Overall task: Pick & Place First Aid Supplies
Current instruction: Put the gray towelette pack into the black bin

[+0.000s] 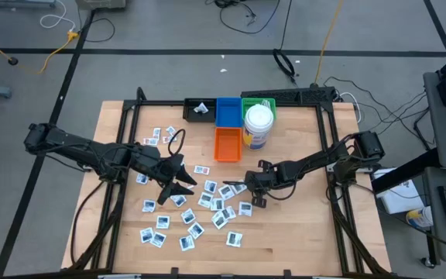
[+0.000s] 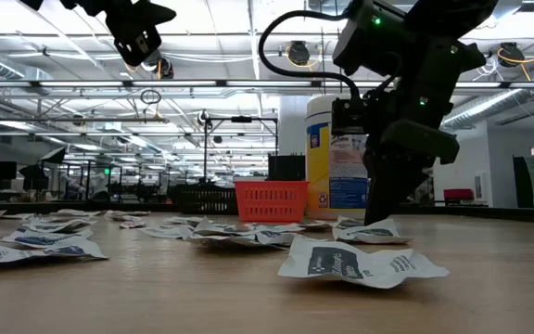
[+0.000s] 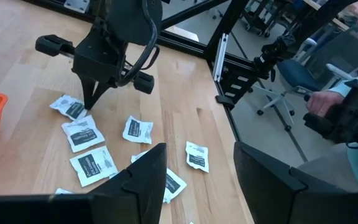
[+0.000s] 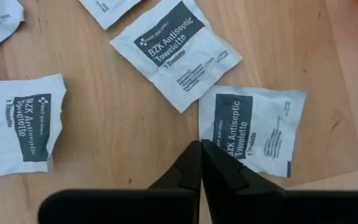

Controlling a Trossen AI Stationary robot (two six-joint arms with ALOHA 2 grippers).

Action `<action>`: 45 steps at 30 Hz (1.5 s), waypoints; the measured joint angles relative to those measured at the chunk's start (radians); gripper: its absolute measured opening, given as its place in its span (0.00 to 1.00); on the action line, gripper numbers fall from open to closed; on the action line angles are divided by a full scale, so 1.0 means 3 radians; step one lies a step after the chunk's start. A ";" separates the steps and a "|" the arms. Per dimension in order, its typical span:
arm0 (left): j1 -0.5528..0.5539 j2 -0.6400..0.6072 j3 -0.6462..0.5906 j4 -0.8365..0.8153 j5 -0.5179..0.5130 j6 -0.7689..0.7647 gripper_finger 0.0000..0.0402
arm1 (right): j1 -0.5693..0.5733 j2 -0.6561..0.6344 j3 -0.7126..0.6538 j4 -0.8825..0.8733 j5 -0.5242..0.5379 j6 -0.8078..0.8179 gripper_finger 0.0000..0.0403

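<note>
The antiseptic towelette packets lie scattered flat over the middle and near part of the wooden table, in front of the orange bin, the blue bin and the wipes canister. From here they look feather-light, thin and limp, with a slick foil-paper skin; I'd expect one to slide across the wood rather than lift if it is pushed, so the sensible hold is a pinch on a crimped edge or corner that stands a little proud of the surface. The right gripper is down at the table near the middle, its two dark fingers pressed together tip to tip right at the edge of one BZK towelette packet; the tips meet at that edge, but I cannot tell whether any of the wrapper is caught between them, and the packet lies flat on the wood. The left gripper hangs above the left side of the scatter, its fingers about half apart with nothing between them, pointed across toward the other arm.
</note>
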 joint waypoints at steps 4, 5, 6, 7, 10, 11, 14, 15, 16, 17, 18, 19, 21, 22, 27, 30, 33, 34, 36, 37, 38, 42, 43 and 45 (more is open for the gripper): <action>0.0000 0.0000 0.0001 0.0000 -0.0001 0.0001 0.48 | 0.0021 -0.0022 -0.0001 -0.0005 0.0162 0.0042 0.00; 0.0000 0.0000 0.0001 0.0000 -0.0001 0.0001 0.48 | 0.0033 -0.0058 -0.0003 -0.0011 0.0164 0.0050 0.00; 0.0000 0.0000 0.0001 0.0000 -0.0001 0.0001 0.48 | 0.0051 -0.0095 -0.0001 -0.0006 0.0164 0.0051 0.00; 0.0000 0.0000 0.0002 0.0000 -0.0001 0.0001 0.48 | 0.0076 -0.0132 0.0013 0.0004 0.0163 0.0052 0.00; 0.0000 0.0000 0.0003 0.0000 -0.0003 0.0001 0.48 | 0.0165 -0.0300 0.0025 -0.0002 0.0170 0.0064 0.00; 0.0000 0.0000 0.0004 0.0000 -0.0003 0.0001 0.48 | 0.0187 -0.0366 0.0023 -0.0012 0.0171 0.0069 0.00; 0.0001 0.0000 0.0004 0.0000 -0.0004 0.0008 0.48 | 0.0254 -0.0558 0.0024 -0.0038 0.0252 0.0101 0.00; 0.0001 0.0000 0.0004 0.0000 -0.0005 0.0008 0.48 | 0.0268 -0.0619 0.0024 -0.0046 0.0255 0.0098 0.00; 0.0001 0.0001 0.0004 0.0001 -0.0013 0.0016 0.48 | 0.0282 -0.0677 0.0024 -0.0038 0.0255 0.0098 0.00; 0.0001 0.0001 0.0004 0.0000 -0.0029 0.0043 0.48 | 0.0290 -0.0729 0.0025 -0.0042 0.0260 0.0098 0.00; 0.0001 0.0001 0.0004 0.0000 -0.0034 0.0065 0.48 | 0.0296 -0.0768 0.0025 -0.0050 0.0261 0.0096 0.00; 0.0001 0.0001 0.0004 0.0002 -0.0035 0.0077 0.48 | 0.0296 -0.0792 0.0025 -0.0047 0.0257 0.0090 0.00; 0.0001 0.0001 0.0004 0.0003 -0.0036 0.0087 0.48 | 0.0294 -0.0810 0.0025 -0.0048 0.0247 0.0084 0.00; 0.0001 0.0001 0.0005 0.0007 -0.0036 0.0087 0.48 | 0.0292 -0.0811 0.0025 -0.0069 0.0247 0.0083 0.00; 0.0001 0.0001 0.0005 0.0004 -0.0036 0.0085 0.48 | 0.0257 -0.0812 0.0025 -0.0110 0.0223 0.0134 0.04; 0.0001 0.0001 0.0005 0.0004 -0.0034 0.0089 0.48 | 0.0174 -0.0813 0.0025 -0.0107 0.0133 0.0359 0.11; 0.0002 0.0001 0.0005 0.0005 -0.0034 0.0084 0.48 | 0.0081 -0.0812 0.0025 -0.0090 0.0061 0.0842 0.21; 0.0002 0.0001 0.0005 0.0005 -0.0034 0.0082 0.48 | 0.0061 -0.0806 0.0025 -0.0045 0.0041 0.1041 0.24; 0.0001 0.0001 0.0005 0.0005 -0.0034 0.0080 0.48 | 0.0032 -0.0789 0.0025 0.0088 -0.0043 0.1237 0.29; 0.0001 0.0001 0.0005 0.0006 -0.0034 0.0076 0.48 | 0.0030 -0.0787 0.0025 0.0103 -0.0042 0.1202 0.31; 0.0001 0.0001 0.0005 0.0006 -0.0034 0.0076 0.48 | 0.0028 -0.0787 0.0025 0.0093 -0.0041 0.1090 0.33; 0.0001 0.0001 0.0005 0.0005 -0.0033 0.0047 0.48 | 0.0018 -0.0787 -0.0004 0.0106 -0.0023 0.0570 0.37; 0.0001 0.0001 0.0005 0.0005 -0.0033 0.0034 0.48 | 0.0018 -0.0787 -0.0025 0.0103 -0.0014 0.0447 0.37; 0.0001 0.0001 0.0005 0.0004 -0.0033 0.0021 0.48 | 0.0018 -0.0787 -0.0083 0.0102 -0.0027 0.0268 0.37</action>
